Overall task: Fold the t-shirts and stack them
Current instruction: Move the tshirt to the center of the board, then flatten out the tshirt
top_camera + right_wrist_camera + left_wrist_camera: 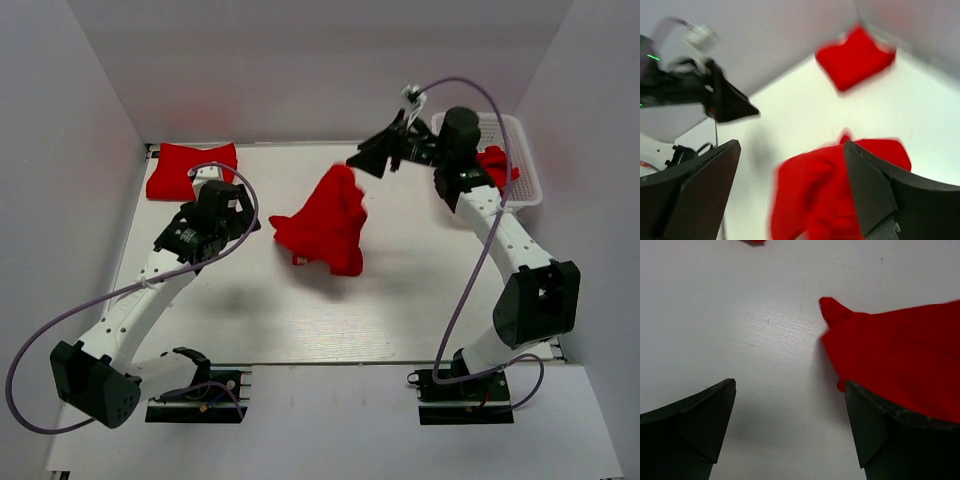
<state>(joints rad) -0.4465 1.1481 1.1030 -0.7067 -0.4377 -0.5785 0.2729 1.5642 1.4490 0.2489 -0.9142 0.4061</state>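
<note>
A crumpled red t-shirt (325,225) stands bunched in a heap on the middle of the white table (420,300). It is blurred in the right wrist view (840,200), and one corner of it shows in the left wrist view (900,360). A folded red t-shirt (190,170) lies at the back left and shows in the right wrist view (855,57). Another red t-shirt (497,165) lies in the white mesh basket (525,150). My left gripper (250,222) (790,385) is open and empty just left of the heap. My right gripper (368,160) (791,145) is open and empty, above and behind the heap.
White walls enclose the table at the back and on both sides. The basket stands at the back right corner beside my right arm. My left arm (690,95) shows in the right wrist view. Purple cables loop along both arms.
</note>
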